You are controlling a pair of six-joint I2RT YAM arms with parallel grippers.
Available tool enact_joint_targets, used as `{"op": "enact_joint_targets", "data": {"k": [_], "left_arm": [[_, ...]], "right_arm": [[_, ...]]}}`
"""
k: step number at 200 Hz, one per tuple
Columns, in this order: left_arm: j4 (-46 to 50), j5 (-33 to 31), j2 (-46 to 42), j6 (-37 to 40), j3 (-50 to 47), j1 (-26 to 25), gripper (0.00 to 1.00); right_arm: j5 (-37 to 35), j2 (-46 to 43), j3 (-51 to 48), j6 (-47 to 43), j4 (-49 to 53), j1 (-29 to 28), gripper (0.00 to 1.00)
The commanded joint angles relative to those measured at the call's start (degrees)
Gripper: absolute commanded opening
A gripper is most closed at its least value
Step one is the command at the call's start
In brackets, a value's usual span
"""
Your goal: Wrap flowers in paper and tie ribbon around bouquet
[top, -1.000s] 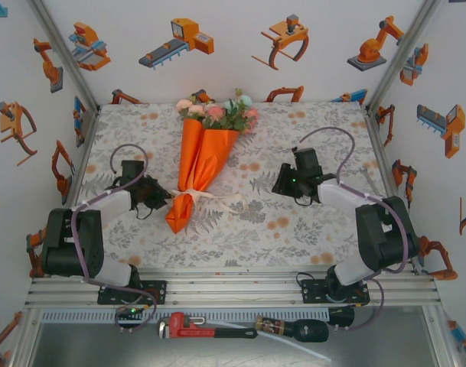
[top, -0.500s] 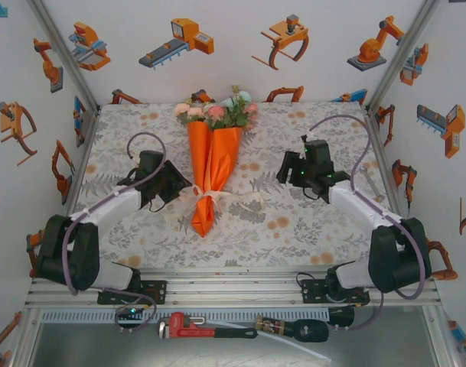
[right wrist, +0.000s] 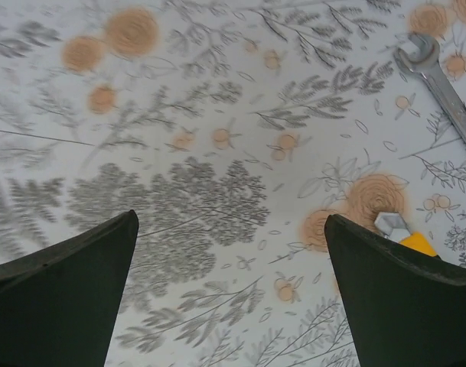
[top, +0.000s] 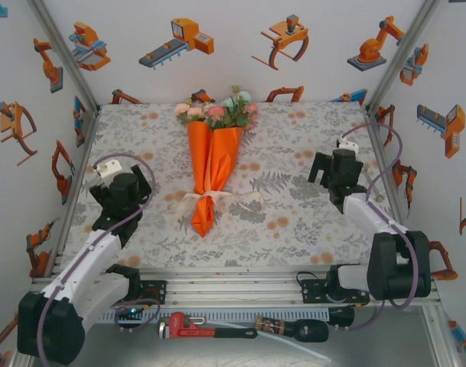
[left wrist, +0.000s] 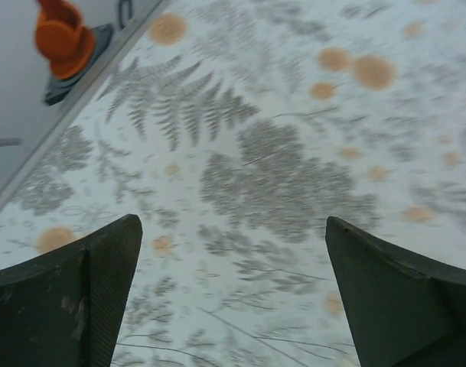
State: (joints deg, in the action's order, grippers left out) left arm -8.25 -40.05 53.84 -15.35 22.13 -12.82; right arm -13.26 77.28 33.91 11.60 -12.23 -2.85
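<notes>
The bouquet lies in the middle of the table: a bright orange paper cone with its tip toward me. Pink, peach and pale blue flowers with green leaves stick out at the far end. The cream ribbon is tied round the narrow lower part, its ends spread on the cloth. My left gripper is well left of the bouquet; in the left wrist view the left gripper is open over bare floral cloth. My right gripper is well to the right; in the right wrist view the right gripper is open and holds nothing.
White walls with orange robot prints close the table on three sides, with slanted metal posts at the back corners. A red pipe wrench and a black-handled tool lie on the shelf below the front rail. A wrench shape shows far right.
Both grippers let go and opened wide, then drew away from the bouquet to the left and right. The bouquet first swung straighter and toward the middle, then stayed still.
</notes>
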Motion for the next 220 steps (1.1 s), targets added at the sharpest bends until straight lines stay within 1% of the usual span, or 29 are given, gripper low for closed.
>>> {"op": "enact_joint_targets", "data": {"k": [1, 8, 17, 23, 30, 37, 42, 48, 53, 56, 58, 65, 72, 78, 84, 95, 107, 119, 135, 147, 220], "left_arm": [[-17.6, 3.1, 5.5, 11.4, -3.5, 3.4, 0.97], [-23.6, 6.2, 8.3, 12.1, -5.1, 4.4, 0.97], [-30.6, 10.0, 12.2, 11.8, -6.7, 5.7, 0.97], [-33.2, 12.1, 14.4, 11.2, -6.8, 6.6, 0.97], [-36.1, 13.5, 17.7, 10.2, -6.3, 7.5, 0.97], [-37.8, 14.9, 20.0, 10.3, -5.5, 7.9, 0.97], [-38.3, 17.5, 21.2, 10.6, -4.8, 8.3, 0.97], [-39.6, 20.1, 23.3, 10.0, -4.3, 9.2, 0.97], [-41.6, 21.6, 25.7, 9.6, -4.0, 9.9, 0.97], [-42.7, 22.2, 27.3, 9.5, -3.9, 10.1, 0.97], [-43.4, 22.4, 28.5, 9.3, -3.8, 10.2, 0.97], [-47.7, 25.5, 31.9, 10.2, -3.4, 10.9, 0.97], [-43.6, 27.5, 32.8, 10.1, -2.0, 11.0, 0.97], [-44.1, 27.8, 34.8, 10.7, -0.8, 11.1, 0.97], [-44.5, 27.9, 35.4, 11.6, -0.4, 10.6, 0.97], [-39.8, 27.9, 33.9, 11.1, 0.6, 10.5, 0.97], [-43.0, 27.9, 34.9, 11.5, 0.0, 10.5, 0.97], [-40.6, 27.8, 34.1, 11.3, 0.4, 10.5, 0.97], [-42.4, 27.8, 34.7, 11.5, 0.1, 10.4, 0.97], [-41.0, 27.8, 34.3, 11.4, 0.3, 10.4, 0.97], [-41.4, 27.7, 34.5, 11.5, 0.3, 10.4, 0.97]], "right_arm": [[-3.5, 5.5, -3.2, -6.7, -17.1, 0.9, 0.99], [-3.3, 7.4, -3.1, -7.1, -19.1, 1.0, 0.99], [-0.5, 9.4, -2.6, -8.2, -20.8, 1.2, 0.99], [0.8, 10.9, -1.7, -8.4, -20.6, 1.5, 1.0], [2.2, 10.4, -1.8, -7.9, -19.4, 1.8, 0.99], [5.2, 9.7, -4.3, -8.0, -23.3, 2.8, 0.99], [6.7, 9.0, -6.8, -7.5, -26.4, 3.6, 0.99], [8.0, 9.4, -10.4, -7.1, -33.1, 4.4, 0.99], [8.6, 11.8, -13.0, -7.3, -41.4, 4.7, 0.99], [9.1, 12.6, -13.9, -7.3, -44.4, 4.7, 0.99], [9.4, 12.1, -14.0, -7.3, -44.0, 4.7, 0.99], [9.7, 10.4, -12.7, -7.6, -37.9, 4.7, 0.99], [10.7, 11.7, -11.9, -7.8, -39.1, 4.7, 0.99], [10.7, 11.0, -11.8, -7.4, -37.1, 5.0, 0.99], [10.7, 11.4, -11.6, -7.6, -37.8, 5.0, 0.99], [10.6, 11.3, -11.6, -7.4, -37.6, 5.0, 0.99], [10.0, 11.3, -11.7, -7.3, -37.6, 5.0, 0.99], [10.0, 11.2, -11.8, -7.3, -37.7, 5.0, 0.99], [10.0, 11.2, -11.8, -7.4, -37.7, 5.0, 0.99], [10.0, 11.2, -11.8, -7.4, -37.7, 5.0, 0.99], [11.0, 11.5, -11.1, -6.9, -37.0, 5.5, 0.99]]}}
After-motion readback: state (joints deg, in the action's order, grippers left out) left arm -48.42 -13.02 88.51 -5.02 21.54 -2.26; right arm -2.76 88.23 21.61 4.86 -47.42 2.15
